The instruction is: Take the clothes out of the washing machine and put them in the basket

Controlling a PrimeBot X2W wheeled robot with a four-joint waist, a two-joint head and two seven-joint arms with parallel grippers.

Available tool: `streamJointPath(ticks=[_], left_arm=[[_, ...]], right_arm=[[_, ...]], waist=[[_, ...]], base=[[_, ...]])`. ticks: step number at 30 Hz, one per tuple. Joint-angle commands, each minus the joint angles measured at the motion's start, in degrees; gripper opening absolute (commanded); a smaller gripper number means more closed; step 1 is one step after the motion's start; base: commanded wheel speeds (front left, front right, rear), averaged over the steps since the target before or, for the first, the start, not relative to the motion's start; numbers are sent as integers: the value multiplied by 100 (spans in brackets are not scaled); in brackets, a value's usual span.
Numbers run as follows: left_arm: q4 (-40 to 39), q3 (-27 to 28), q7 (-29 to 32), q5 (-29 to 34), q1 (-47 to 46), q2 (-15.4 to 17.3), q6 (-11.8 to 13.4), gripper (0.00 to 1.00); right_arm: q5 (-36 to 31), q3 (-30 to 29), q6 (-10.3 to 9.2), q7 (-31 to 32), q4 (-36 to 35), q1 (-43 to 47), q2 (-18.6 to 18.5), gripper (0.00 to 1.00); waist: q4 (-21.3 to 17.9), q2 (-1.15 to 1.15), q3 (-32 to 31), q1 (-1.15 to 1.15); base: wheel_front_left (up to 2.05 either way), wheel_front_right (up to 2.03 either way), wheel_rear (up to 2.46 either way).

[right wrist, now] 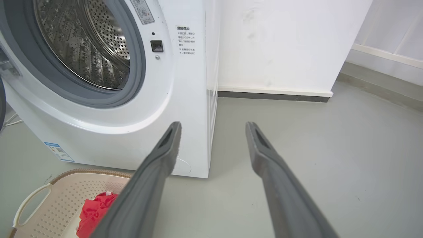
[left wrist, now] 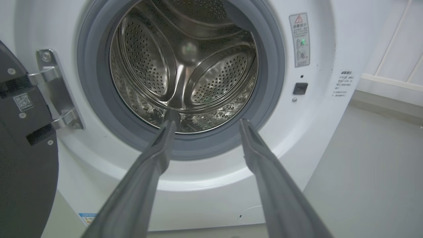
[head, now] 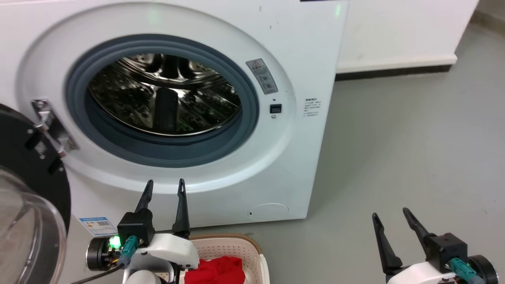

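The red clothes (head: 217, 269) lie crumpled in the laundry basket (head: 252, 252), which stands on the floor just before the lower front of the washing machine (head: 307, 59), well away from the floor's edge at the wall. The steel drum (head: 165, 94) shows bare metal with no red in it, so the unloading looks finished or close to it. The left gripper (head: 165, 182) hovers above the basket, aimed at the drum mouth, jaws parted and empty. The right gripper (head: 389, 213) hangs over bare floor to the right, jaws also spread and holding nothing. The fabric looks light, soft and limp. It would sag from any pinch, so a raised fold near the heap's top is the likeliest hold. Bunched as it is, the heap shows no clear long axis or direction.
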Motion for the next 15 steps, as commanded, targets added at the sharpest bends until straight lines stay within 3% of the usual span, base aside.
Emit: streamJointPath(ticks=[1,8,15], left_arm=[[-274,-27,-14,117,143,51,18,100],[-987,-106,-14,294,647,128,-30,100],[-1142,-111,-2,331,1121,190,92,100]], right_arm=[[-27,-45,-4,16,-149,95,-3,100],[-69,-249,-4,43,-554,298,-4,100],[-53,-367,-4,92,-714,438,-4,100]], waist=[[172,0,-171,2],[297,0,-327,2],[356,0,-418,2]], base=[[0,0,0],[0,0,0],[0,0,0]])
